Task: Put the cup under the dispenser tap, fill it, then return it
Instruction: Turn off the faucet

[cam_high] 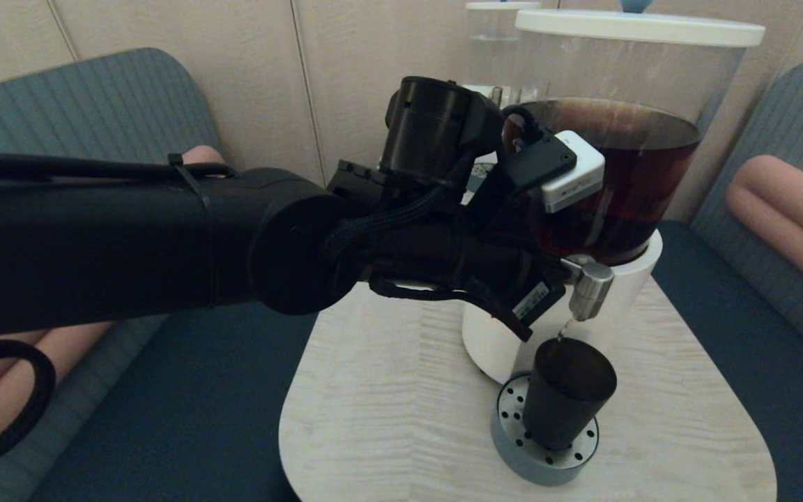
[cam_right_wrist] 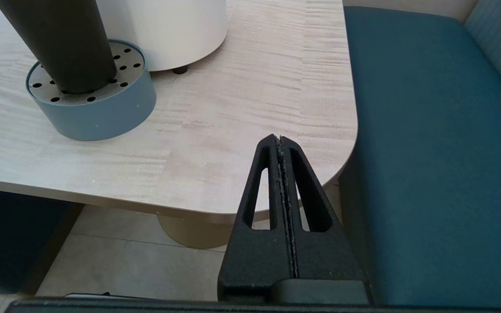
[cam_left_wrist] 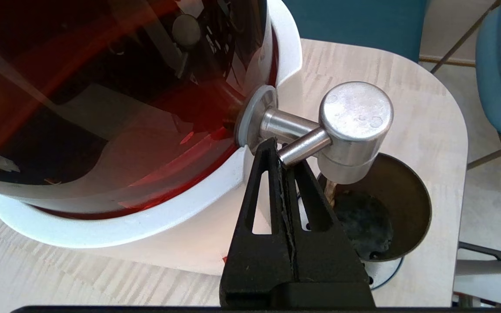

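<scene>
A: Where is the cup (cam_high: 569,397) relative to the left pincer (cam_left_wrist: 282,153)?

B: Directly below; it stands upright on the perforated grey drip tray (cam_high: 541,460), under the brushed-steel dispenser tap (cam_high: 588,287). The pincer, jaws pressed together and empty, touches the tap's lever.

A: Materials?

B: Matte black tapered cup, pale wood-grain bench (cam_high: 387,418). The right pincer (cam_right_wrist: 282,143) is likewise closed, parked off the bench edge.

Small matte black tapered cup (cam_high: 569,390) sits on a grey-blue round drip tray (cam_high: 544,446) w/ a silvery top dotted w/ black holes. Brushed-steel tap (cam_left_wrist: 355,126), plain silver. Big clear dispenser tank (cam_high: 617,174) holds dark red-brown liquid, white base + white lid. Tabletop (cam_high: 401,418) is pale wood w/ streaky grain. Left gripper (cam_left_wrist: 283,161) all black.
</scene>
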